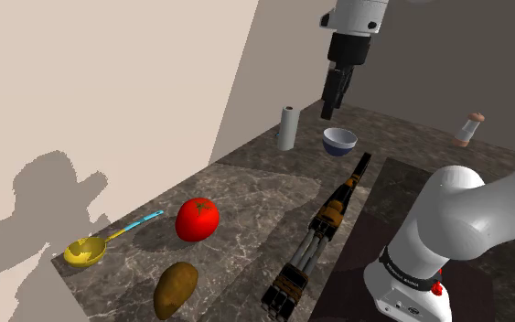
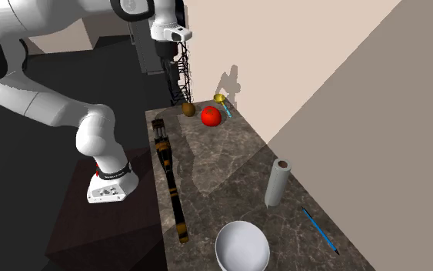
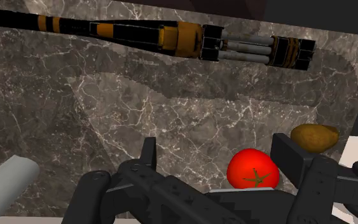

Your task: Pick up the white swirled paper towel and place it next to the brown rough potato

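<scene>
The paper towel (image 1: 286,126) is a white upright roll near the wall at the counter's far end, also seen at the paper towel (image 2: 278,182) and lying low beside the hand (image 3: 9,181). The brown potato (image 1: 175,289) lies at the near end of the counter, next to a red tomato (image 1: 197,219); potato (image 3: 313,136) and tomato (image 3: 254,168) show past the fingers. My gripper (image 1: 329,110) hangs high above the counter, to the right of the roll. Its fingers (image 3: 148,153) stand apart, open and holding nothing.
A long black-and-orange toy gun (image 1: 324,229) lies along the counter's edge. A yellow spoon (image 1: 89,249) with a blue handle rests near the wall. A shaker (image 1: 469,129) stands at the far right. A blue pen (image 2: 320,231) lies beyond the roll. The marble counter (image 1: 255,192) meets the beige wall.
</scene>
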### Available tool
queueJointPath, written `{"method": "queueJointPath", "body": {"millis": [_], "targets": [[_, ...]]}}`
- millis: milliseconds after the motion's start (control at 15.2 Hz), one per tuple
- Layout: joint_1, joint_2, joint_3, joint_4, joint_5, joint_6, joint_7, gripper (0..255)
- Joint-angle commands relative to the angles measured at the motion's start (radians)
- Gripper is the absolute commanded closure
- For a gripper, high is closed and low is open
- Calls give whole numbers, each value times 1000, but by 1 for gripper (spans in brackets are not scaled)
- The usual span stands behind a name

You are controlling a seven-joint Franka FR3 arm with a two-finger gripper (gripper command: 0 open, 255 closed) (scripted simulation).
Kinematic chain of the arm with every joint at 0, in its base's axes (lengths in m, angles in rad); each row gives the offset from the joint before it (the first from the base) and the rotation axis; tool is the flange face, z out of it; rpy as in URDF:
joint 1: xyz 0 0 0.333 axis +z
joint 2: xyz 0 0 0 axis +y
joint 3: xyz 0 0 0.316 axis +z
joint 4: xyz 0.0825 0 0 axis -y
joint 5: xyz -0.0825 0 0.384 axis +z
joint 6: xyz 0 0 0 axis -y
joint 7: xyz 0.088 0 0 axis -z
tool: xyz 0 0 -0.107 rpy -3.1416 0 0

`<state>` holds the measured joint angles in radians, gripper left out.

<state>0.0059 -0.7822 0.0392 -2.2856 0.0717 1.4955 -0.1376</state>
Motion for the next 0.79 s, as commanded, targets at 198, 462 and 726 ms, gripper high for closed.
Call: {"method": "queueJointPath", "body": {"millis": [198,462,726], "targets": [[-18,68,-40,4,-31,63,-45,0],[-39,171,-92,27,-64,142,-102,0],[-58,285,-142,69,-86,215,-157,0]]}}
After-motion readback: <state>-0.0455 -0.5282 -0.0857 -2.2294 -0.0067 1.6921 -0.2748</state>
